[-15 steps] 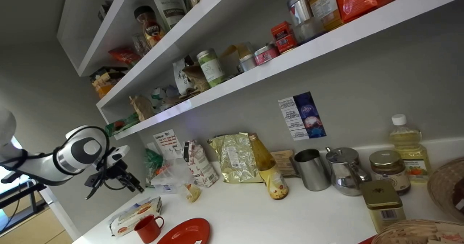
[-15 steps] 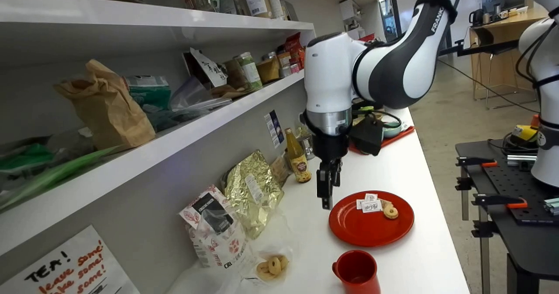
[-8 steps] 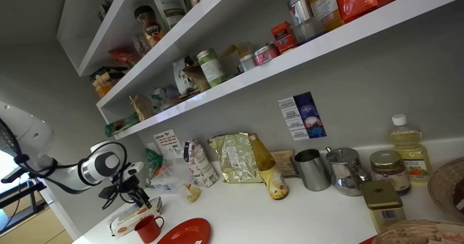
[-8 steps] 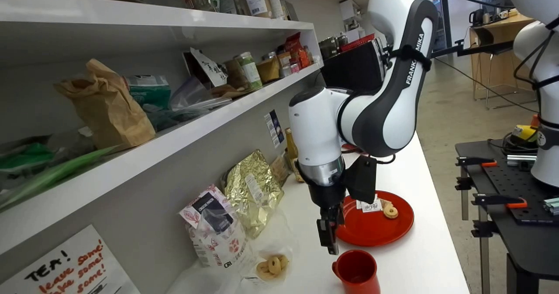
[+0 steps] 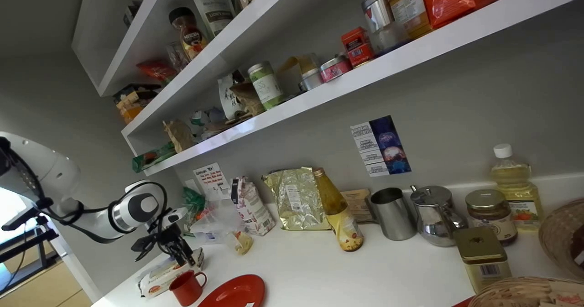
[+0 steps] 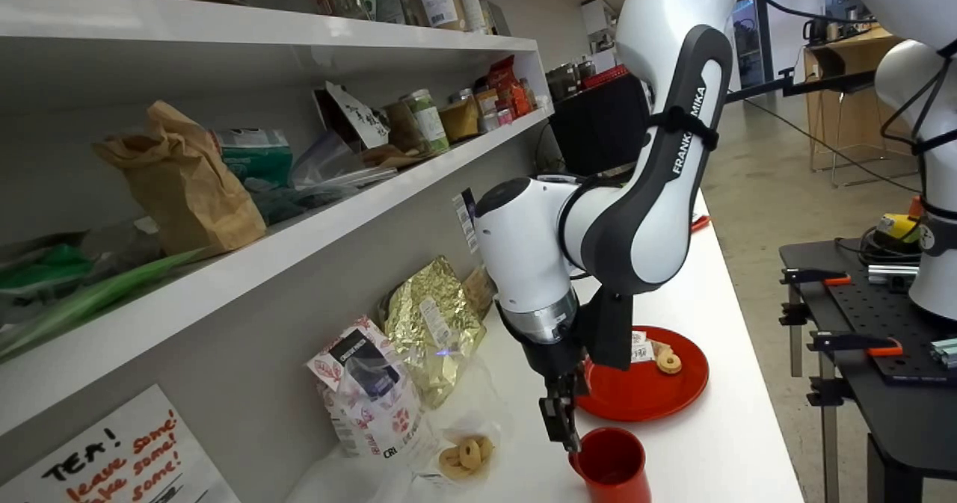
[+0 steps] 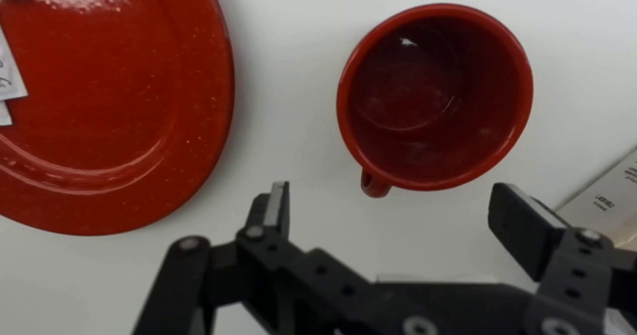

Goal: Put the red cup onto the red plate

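Note:
The red cup [image 7: 438,96] stands upright on the white counter, its handle [image 7: 375,185] on the side toward my gripper. It also shows in both exterior views [image 5: 187,289] [image 6: 620,480]. The red plate [image 7: 124,76] lies flat beside it with a gap between them. In an exterior view, small white packets and ring biscuits lie on the plate [image 6: 635,402]. My gripper [image 7: 391,194] is open and empty, its fingers wide apart with the cup just beyond the tips in the wrist view. In both exterior views, the gripper [image 5: 187,262] [image 6: 568,447] is close above the cup's handle side.
A flat white packet with red marks [image 5: 164,280] lies beside the cup. A clear bag with ring biscuits [image 6: 467,454], a pink-and-white bag [image 6: 374,391] and a gold bag [image 6: 432,331] stand along the wall. A long white shelf [image 5: 283,115] runs above the counter.
My gripper has come down from higher over the counter to close above the cup's handle side, slowing in the last half second. The cup and the plate have not moved.

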Robot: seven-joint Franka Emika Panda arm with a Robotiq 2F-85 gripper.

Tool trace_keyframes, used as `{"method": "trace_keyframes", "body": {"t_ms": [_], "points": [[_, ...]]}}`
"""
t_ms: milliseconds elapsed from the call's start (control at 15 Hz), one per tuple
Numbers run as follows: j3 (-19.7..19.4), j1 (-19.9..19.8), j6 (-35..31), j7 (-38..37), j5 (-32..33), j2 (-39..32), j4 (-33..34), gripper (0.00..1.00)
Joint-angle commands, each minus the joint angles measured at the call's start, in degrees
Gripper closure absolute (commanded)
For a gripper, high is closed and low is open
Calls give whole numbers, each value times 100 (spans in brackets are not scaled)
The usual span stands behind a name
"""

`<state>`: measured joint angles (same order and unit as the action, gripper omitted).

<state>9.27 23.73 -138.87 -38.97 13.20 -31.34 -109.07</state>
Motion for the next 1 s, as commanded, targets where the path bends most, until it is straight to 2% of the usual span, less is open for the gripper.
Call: {"method": "trace_keyframes", "body": {"t_ms": [0, 667, 733, 800, 933], "points": [[-154, 136, 295, 213, -116, -194, 292, 0], [-258, 128, 406, 376, -120, -559, 280, 0], [-259, 118, 368, 436, -113, -578, 266, 25], [-270, 120, 376, 483, -116, -597, 266, 26], [-281, 100, 378, 571, -153, -621, 261, 40]]}}
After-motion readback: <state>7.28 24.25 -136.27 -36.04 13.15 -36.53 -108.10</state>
